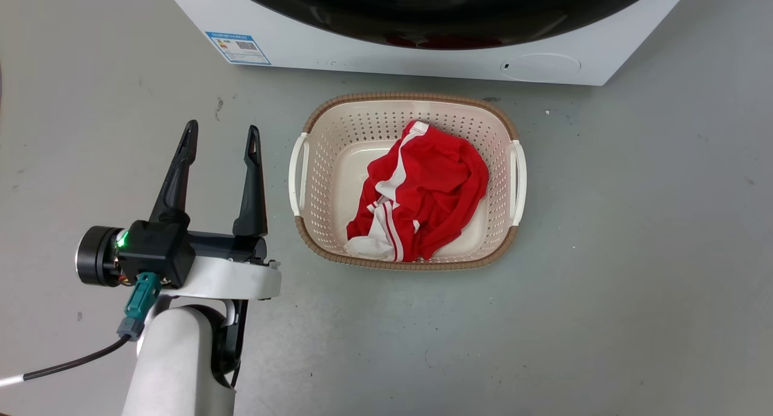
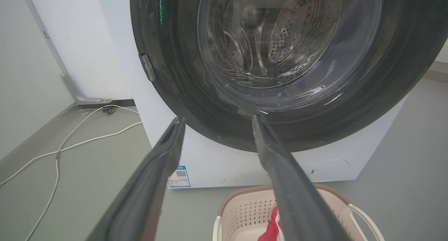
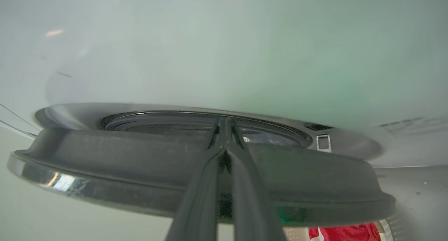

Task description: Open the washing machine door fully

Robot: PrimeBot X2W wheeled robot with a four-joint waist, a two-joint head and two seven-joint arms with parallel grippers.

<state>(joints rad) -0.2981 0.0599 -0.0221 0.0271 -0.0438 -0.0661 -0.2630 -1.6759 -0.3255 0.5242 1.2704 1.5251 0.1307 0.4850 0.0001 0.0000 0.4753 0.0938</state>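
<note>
Crossing the washing machine door (image 3: 105,164), the right pincer (image 3: 224,123) sits closed (left pincer (image 1: 222,132) wide).

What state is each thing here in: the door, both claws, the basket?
washing machine door: ajar, with a gap at its edge, not fully open.
right gripper: fingers shut together, tips reaching past the door's edge.
left gripper: open, empty, apart from the door.
laundry basket: upright on the floor, holding a crumpled red garment.
small round flap: closed.
</note>
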